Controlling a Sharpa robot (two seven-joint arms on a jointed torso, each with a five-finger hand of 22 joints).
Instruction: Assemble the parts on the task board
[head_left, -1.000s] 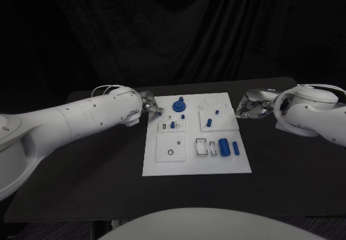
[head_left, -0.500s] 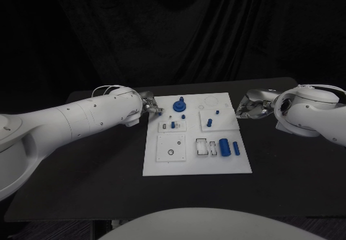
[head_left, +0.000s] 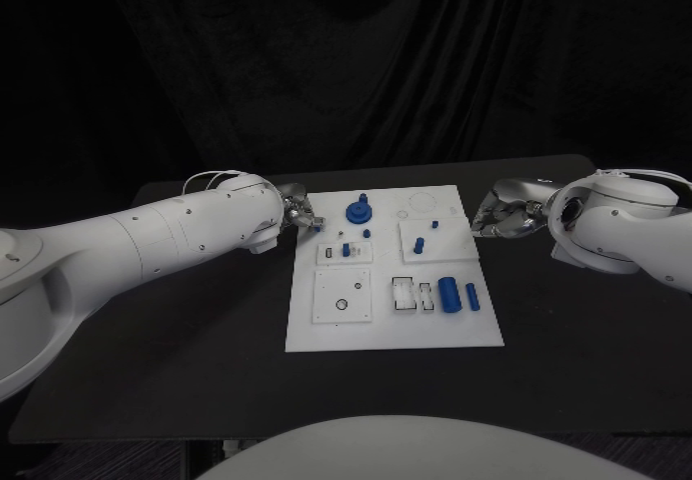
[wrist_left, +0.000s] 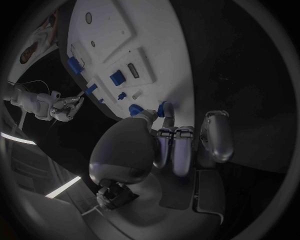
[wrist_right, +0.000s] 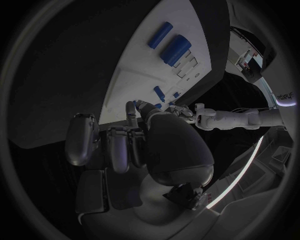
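The white task board (head_left: 392, 325) lies in the middle of the table. On it a large blue gear-shaped part (head_left: 359, 210) stands near the far left corner. Small blue pegs (head_left: 418, 243) sit mid-board, and two blue cylinders (head_left: 449, 293) lie at the right. My left hand (head_left: 300, 213) hovers at the board's left far edge beside the gear part. Its fingers (wrist_left: 172, 145) are curled, the thumb is apart, and it holds nothing. My right hand (head_left: 499, 218) is just off the board's right far edge. Its fingers (wrist_right: 122, 142) reach toward the board (wrist_right: 134, 75) and hold nothing.
White inset blocks (head_left: 343, 295) with holes and slots take up the board's near half. Bare black table (head_left: 173, 350) surrounds the board on all sides. The other hand (wrist_left: 62, 106) shows across the board in the left wrist view.
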